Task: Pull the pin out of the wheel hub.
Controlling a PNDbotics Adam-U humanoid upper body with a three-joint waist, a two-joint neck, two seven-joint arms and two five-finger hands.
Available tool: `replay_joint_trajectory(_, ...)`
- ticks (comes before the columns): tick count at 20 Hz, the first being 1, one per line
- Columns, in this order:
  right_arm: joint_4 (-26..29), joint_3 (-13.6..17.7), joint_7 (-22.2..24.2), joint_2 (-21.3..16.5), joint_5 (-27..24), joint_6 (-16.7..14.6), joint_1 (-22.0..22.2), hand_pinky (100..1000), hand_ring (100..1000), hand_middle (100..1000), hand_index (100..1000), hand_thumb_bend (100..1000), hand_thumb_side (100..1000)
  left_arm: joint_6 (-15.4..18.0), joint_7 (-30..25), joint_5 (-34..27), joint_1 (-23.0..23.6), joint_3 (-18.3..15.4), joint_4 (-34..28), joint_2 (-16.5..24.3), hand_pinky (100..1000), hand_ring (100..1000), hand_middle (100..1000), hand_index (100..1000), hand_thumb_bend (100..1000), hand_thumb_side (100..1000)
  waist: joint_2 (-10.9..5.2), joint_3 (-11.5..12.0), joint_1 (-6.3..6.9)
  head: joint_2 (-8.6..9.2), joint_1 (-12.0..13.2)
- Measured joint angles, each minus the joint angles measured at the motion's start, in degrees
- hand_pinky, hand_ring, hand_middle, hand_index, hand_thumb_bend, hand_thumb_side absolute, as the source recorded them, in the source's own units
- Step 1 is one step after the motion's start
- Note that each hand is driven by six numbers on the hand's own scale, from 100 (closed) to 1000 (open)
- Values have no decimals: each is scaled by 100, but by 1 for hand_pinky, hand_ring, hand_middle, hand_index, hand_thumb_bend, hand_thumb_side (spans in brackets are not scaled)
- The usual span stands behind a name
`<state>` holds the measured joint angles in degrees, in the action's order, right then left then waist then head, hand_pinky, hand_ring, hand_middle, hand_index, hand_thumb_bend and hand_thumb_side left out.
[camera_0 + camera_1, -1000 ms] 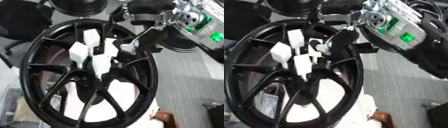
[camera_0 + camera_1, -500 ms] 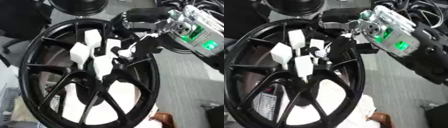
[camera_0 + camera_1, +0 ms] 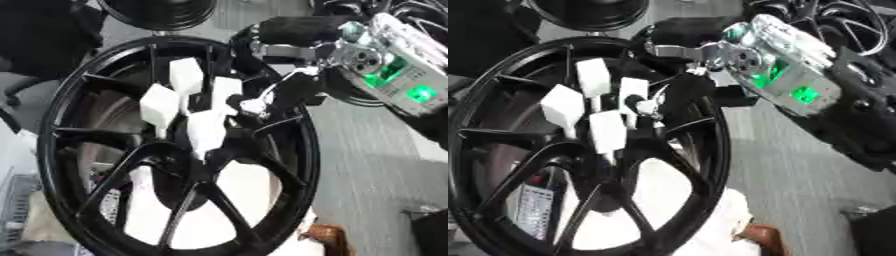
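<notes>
Robot hand: right robot hand at wheel hub; fingers' closure cannot be told.
Pin: white block beside fingertips; pull straight outward.

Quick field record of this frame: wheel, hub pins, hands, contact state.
wheel: black spoked wheel, filling most of the view
pins: four white block-shaped pins clustered at the hub, all seated
right hand: right hand reaches in from upper right, fingers at the rightmost pin
grasp: fingers blurred and dark against the spokes; closure cannot be told
left hand: not in view
other: a second dark wheel at the top edge; grey floor on the right
</notes>
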<state>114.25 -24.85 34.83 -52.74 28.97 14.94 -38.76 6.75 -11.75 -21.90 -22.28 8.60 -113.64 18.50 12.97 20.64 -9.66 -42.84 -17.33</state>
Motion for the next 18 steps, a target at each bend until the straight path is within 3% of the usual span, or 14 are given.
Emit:
replay_joint_trajectory(9, 0, 6, -14, 1, 266, 489, 48, 896, 891, 787, 872, 180, 737, -4, -7, 6, -1, 2, 0, 0, 729, 659, 587, 713, 100, 595, 19, 28, -29, -35, -7)
replay_joint_trajectory(18, 0, -25, -36, 4, -89, 586, 53, 891, 889, 781, 874, 135, 796, -29, -19, 22, -10, 2, 0, 0, 728, 659, 584, 712, 100, 598, 43, 52, -40, -46, -1)
